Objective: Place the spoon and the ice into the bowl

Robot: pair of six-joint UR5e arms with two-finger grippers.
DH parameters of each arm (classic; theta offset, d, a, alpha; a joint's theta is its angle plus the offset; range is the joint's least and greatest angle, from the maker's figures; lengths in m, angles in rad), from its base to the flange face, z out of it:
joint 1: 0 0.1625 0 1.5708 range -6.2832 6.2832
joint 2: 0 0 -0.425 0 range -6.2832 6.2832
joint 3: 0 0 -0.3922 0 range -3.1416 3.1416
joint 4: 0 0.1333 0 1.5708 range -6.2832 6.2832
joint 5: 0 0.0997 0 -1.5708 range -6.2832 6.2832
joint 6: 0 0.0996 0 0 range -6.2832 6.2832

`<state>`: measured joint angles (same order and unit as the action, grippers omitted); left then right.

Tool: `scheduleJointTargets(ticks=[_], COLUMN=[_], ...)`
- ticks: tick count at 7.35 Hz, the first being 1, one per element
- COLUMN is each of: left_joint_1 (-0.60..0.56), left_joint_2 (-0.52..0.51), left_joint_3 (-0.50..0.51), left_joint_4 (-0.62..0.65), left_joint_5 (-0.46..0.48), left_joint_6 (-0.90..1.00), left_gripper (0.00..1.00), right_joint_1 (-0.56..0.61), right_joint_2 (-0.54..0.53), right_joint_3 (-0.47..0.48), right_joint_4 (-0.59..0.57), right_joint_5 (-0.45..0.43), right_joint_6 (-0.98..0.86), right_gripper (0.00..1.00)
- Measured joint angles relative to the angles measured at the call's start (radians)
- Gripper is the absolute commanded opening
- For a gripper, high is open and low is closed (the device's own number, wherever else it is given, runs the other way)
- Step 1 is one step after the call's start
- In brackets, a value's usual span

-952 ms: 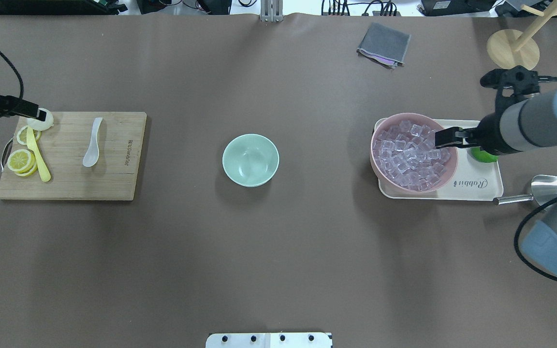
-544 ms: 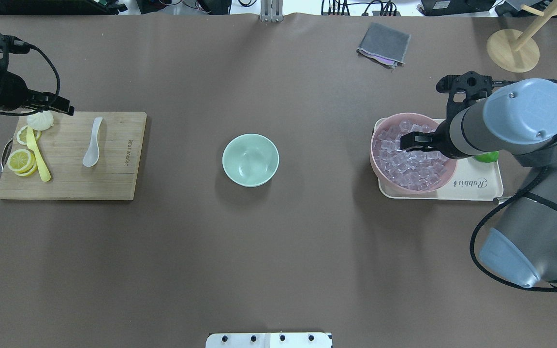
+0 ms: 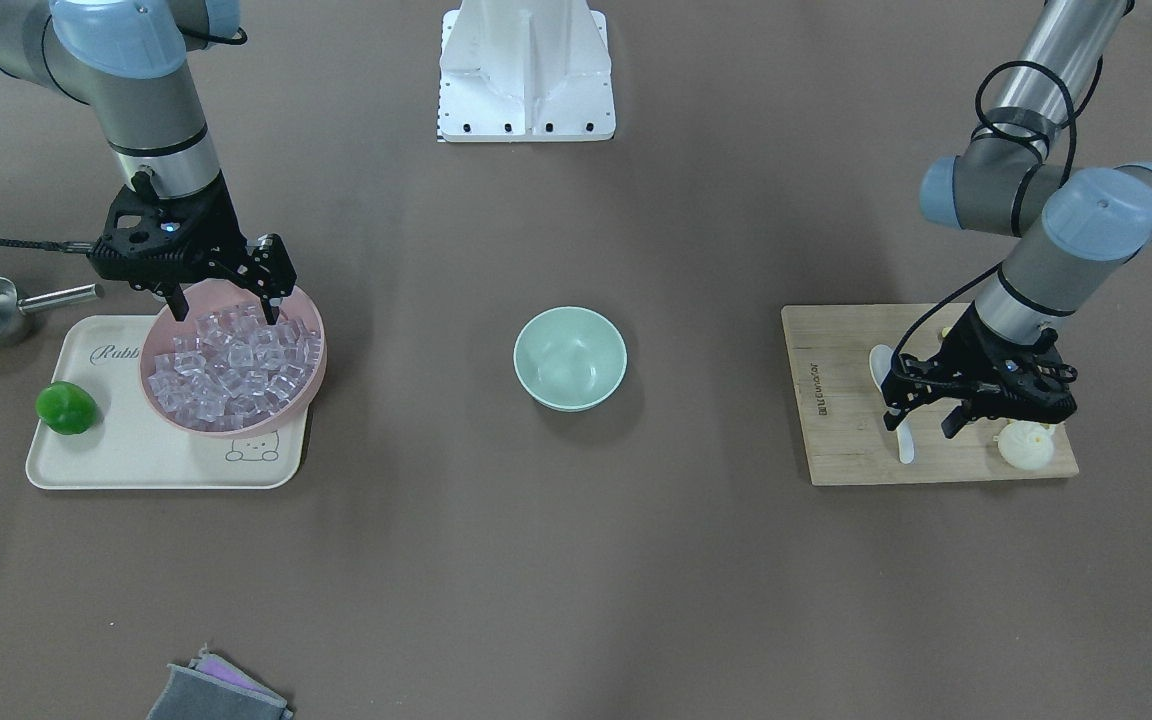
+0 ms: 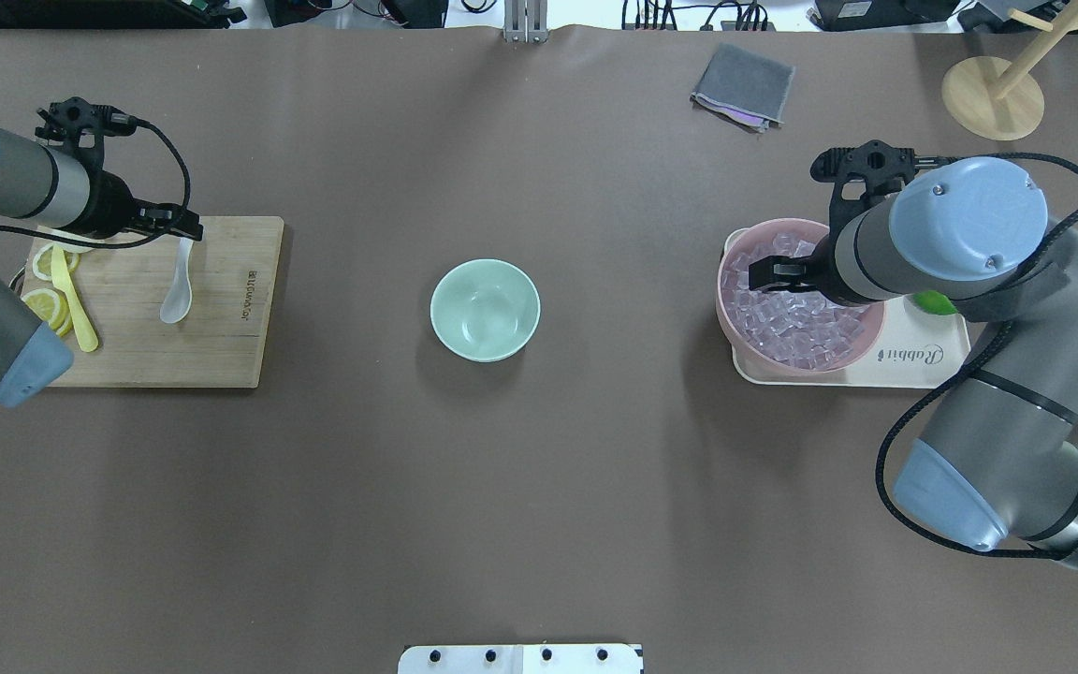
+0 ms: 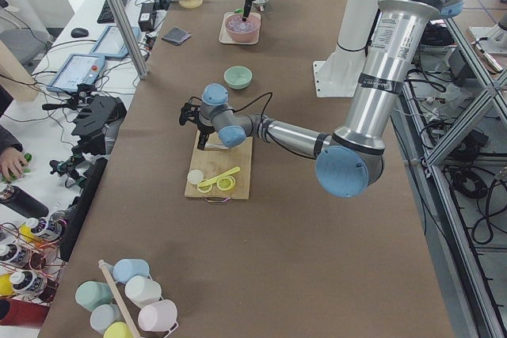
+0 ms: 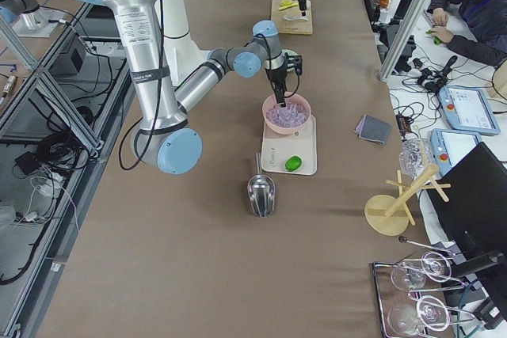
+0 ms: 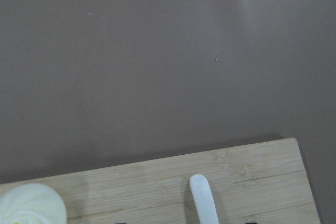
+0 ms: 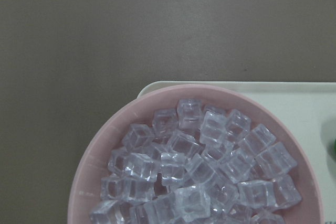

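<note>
On the brown worktop [image 4: 539,487], the spoon [image 4: 178,288] lies on a board [image 4: 127,360], its handle end just under the open left fingers [image 4: 185,229]. The open right fingers [image 3: 270,290] hang over the ice [image 3: 236,365]; the bowl [image 4: 485,310] sits between.

A long table [image 4: 539,524] under a matte brown cover fills the overhead view. The light on it is even, with faint pale sheen streaks toward six o'clock. In the exterior left view a white side bench [image 5: 97,26] runs beside it from nine to eleven o'clock, behind a slanted aluminium post [image 5: 119,17]. Grey floor tiles [image 5: 475,298] show at four o'clock, crossed by aluminium framing [image 5: 467,112].
</note>
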<state>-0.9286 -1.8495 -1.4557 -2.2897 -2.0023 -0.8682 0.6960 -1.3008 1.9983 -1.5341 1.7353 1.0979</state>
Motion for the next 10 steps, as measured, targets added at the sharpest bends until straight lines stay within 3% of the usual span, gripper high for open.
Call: scheduleJointTargets(ticks=[2,3,4,6,10], left_joint_1=[0.031,0.044,0.052,0.058,0.06], left_joint_2=[0.005,0.005,0.006,0.006,0.003], left_joint_3=[0.002,0.002,0.002,0.002,-0.073], left_joint_4=[-0.002,-0.002,-0.002,-0.002,0.0], left_joint_5=[0.05,0.065,0.072,0.075,0.069], left_joint_6=[-0.015,-0.024,-0.029,-0.03,-0.076], left_gripper=[0.44,0.24,0.19,0.0,0.0], right_joint_1=[0.0,-0.001,-0.001,-0.001,-0.001], right_joint_2=[0.001,0.001,0.001,0.002,0.0], right_joint_3=[-0.001,-0.001,-0.001,0.0,0.0], right_joint_4=[0.0,0.0,0.0,0.0,0.0], right_joint_5=[0.0,-0.001,-0.001,-0.002,-0.003], right_joint_6=[0.0,0.0,0.0,0.001,0.001], right_gripper=[0.99,0.99,0.99,0.99,0.99])
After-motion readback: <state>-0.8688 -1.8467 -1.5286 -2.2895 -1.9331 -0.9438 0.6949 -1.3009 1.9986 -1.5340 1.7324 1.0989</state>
